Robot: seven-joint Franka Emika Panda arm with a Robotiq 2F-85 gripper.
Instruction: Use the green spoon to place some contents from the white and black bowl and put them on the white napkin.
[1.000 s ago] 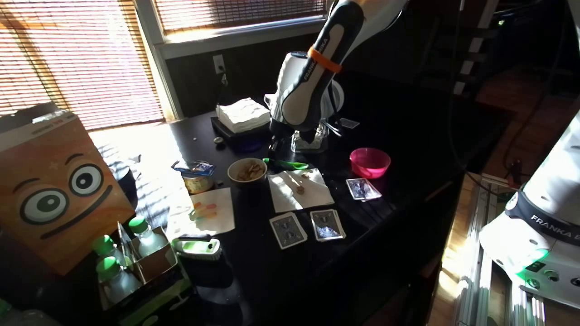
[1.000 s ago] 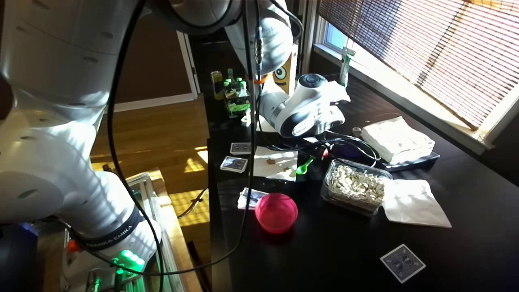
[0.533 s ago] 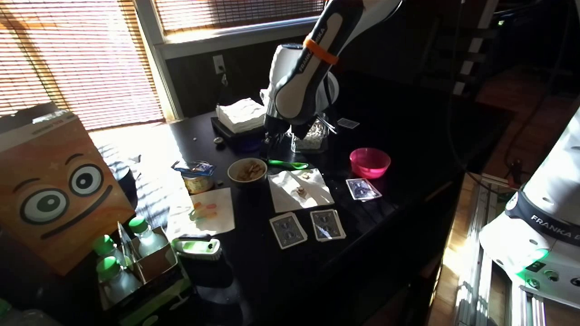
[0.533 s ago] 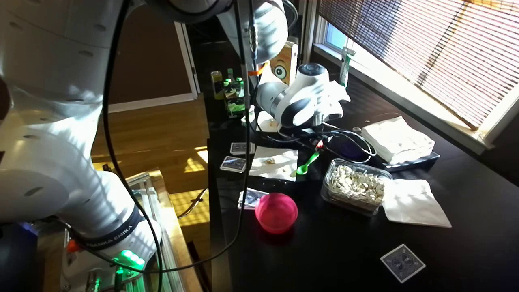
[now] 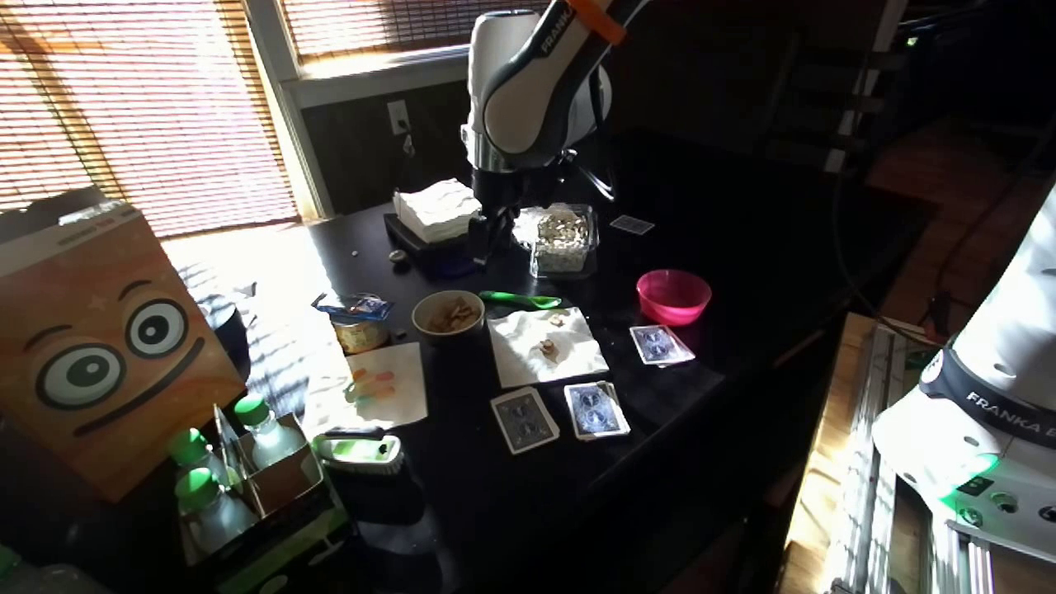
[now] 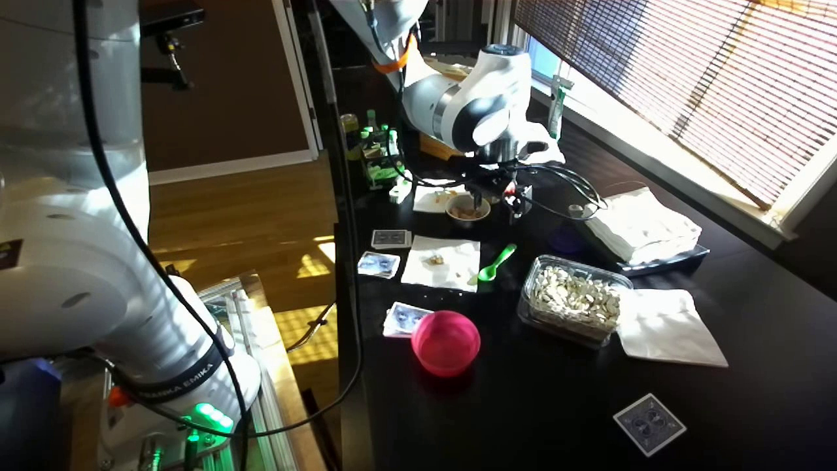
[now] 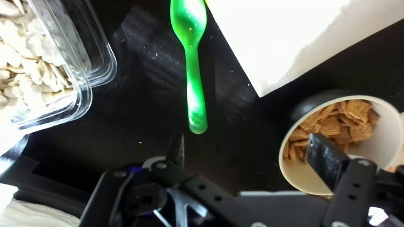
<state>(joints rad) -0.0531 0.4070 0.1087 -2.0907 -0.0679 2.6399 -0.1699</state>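
The green spoon [image 7: 193,75] lies flat on the dark table, its scoop beside a corner of the white napkin [image 7: 268,37]. Small brown bits rest on that napkin [image 5: 511,355] in both exterior views. Brown flat pieces partly fill the white and black bowl [image 7: 385,132], pale inside and dark outside, close to the napkin and spoon. My gripper [image 7: 246,142] hangs above the table with its jaws wide apart and nothing between them. In the wrist view one finger [image 7: 325,157] covers part of the bowl; the opposite one is just below the spoon's handle end.
A clear container [image 6: 556,320] of pale seeds stands beyond the spoon, with a stack of white napkins [image 6: 644,226] behind it. A pink bowl [image 6: 446,347] and playing cards [image 5: 524,421] surround the napkin. A small can [image 5: 359,334] stands beside the white and black bowl.
My gripper has come up from low over the spoon's handle end and now stands higher, jaws apart. The spoon stays lying on the table in about the same place.
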